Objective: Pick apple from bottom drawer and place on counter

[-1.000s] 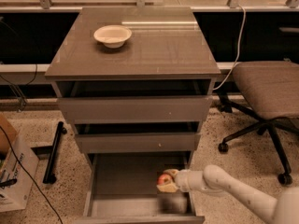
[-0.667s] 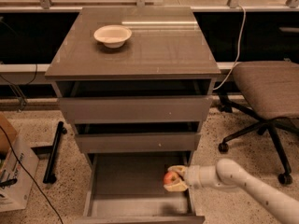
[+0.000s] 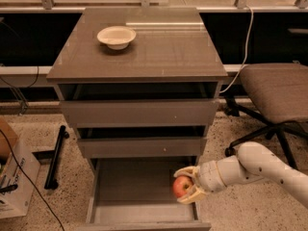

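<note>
Closest to me is the bottom drawer, pulled well out, its grey floor bare on the left and in the middle. At its right side is the one gripper, reaching in from the right on a pale arm. Its two yellowish fingers are closed around the single apple, one finger above the fruit and one below. The apple is red with a lighter patch. It hangs clear of the drawer floor, seen from here against the drawer's right side.

The cabinet has three drawers in all. Above the open one, the middle drawer and the top drawer are both pushed in, each with a dark gap over its flat front. The counter caps the cabinet, glossy and catching a streak of light. One white bowl stands on its back left part, well apart from the apple.

To the right stands one office chair with a brown seat, and a white cable hangs behind it. On the floor to the left lie one black bar and one cardboard box.
</note>
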### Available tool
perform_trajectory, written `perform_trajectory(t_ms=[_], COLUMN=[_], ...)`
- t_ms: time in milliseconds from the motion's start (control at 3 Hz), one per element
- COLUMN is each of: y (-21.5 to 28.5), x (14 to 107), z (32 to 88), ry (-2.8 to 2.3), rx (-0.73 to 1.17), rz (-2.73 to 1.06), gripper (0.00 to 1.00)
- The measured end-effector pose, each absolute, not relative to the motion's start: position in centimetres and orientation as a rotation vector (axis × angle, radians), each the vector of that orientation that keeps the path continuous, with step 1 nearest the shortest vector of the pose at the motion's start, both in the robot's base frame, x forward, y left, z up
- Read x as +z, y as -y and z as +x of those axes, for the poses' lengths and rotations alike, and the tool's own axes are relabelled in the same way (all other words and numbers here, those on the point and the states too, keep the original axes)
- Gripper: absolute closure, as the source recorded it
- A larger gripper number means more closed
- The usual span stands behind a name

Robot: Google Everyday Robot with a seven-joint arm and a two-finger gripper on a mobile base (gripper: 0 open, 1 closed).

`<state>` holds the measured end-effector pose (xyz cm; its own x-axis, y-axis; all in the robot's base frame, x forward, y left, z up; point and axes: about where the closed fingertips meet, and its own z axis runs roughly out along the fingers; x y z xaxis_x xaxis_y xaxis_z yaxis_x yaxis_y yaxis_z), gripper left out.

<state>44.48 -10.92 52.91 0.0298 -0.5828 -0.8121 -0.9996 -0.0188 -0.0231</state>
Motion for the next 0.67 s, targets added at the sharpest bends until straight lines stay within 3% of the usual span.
perform_trajectory(t_ms=[667], y=[8.4], x=[72.1], z=[43.1], ry=[-1.477], rx=[0.549], rz=[-1.912], gripper=[1.00])
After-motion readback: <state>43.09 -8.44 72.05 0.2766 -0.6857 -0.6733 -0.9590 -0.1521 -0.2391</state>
